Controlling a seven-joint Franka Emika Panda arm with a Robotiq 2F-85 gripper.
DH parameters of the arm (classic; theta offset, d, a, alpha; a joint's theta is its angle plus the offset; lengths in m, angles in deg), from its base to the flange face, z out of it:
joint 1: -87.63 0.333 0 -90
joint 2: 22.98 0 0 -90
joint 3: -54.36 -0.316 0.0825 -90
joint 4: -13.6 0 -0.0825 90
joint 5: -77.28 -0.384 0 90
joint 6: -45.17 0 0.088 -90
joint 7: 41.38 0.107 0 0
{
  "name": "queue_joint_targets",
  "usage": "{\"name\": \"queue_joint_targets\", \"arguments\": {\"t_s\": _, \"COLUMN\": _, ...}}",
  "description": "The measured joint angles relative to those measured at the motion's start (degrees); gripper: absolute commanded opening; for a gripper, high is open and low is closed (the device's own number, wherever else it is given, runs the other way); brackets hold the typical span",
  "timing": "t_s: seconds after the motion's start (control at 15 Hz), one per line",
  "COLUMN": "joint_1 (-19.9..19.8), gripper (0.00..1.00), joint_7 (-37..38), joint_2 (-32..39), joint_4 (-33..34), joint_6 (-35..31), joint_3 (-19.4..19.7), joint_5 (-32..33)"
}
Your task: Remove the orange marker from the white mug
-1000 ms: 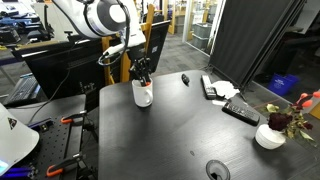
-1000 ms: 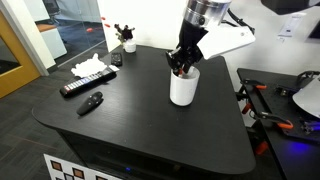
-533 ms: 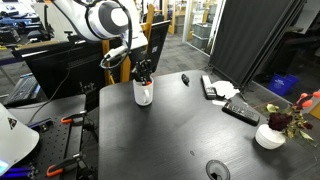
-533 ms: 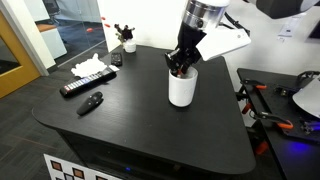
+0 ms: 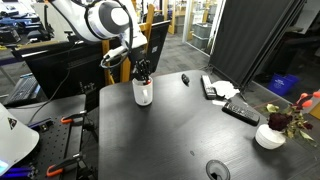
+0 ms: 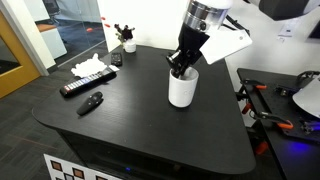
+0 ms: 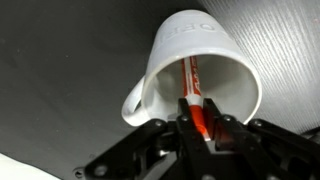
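Claw [image 7: 200, 130] enters from the bottom of the wrist view, fingers narrowed onto the top end of the orange marker [image 7: 192, 85]. One dark pad sits each side w/ no gap showing, so it reads as a pinch on the pen. From the pinch the marker runs down into the white mug [image 7: 200, 55], lower end near the inner floor, leaning toward the far wall. Mug handle sticks out lower left in that view. In both exterior views the claw [image 5: 141, 70] [image 6: 180, 67] hangs directly over the mug [image 5: 143, 95] [image 6: 182, 92], fingertips at about rim level. Mug appears upright on the dark table [image 5: 190, 130] [image 6: 130, 115], toward one edge, well apart from other items.

Risks, as judgement:
- Grip covers only a short stretch of a slim, smooth pen, so it may slip or pivot if the lift isn't straight up.
- Fingertips are v. close to the rim. A sideways drift could catch it & tip or drag the mug, esp. as it's taller than wide.
- A tilted pull could wedge the marker against the inner wall & raise the mug w/ it.
- W/ the mug near the table edge, a shove that way could send it off.
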Motion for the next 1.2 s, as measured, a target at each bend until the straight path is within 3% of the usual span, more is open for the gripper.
{"name": "queue_joint_targets", "arguments": {"t_s": 0.47, "joint_1": 1.1, "gripper": 0.05, "joint_7": 0.5, "joint_2": -2.4, "joint_4": -2.6, "joint_6": 0.0, "joint_3": -0.4, "joint_5": 4.1}}
{"name": "queue_joint_targets", "arguments": {"t_s": 1.2, "joint_1": 2.2, "gripper": 0.05, "joint_7": 4.7, "joint_2": -18.8, "joint_4": -8.6, "joint_6": 0.3, "joint_3": -2.0, "joint_5": 8.7}}
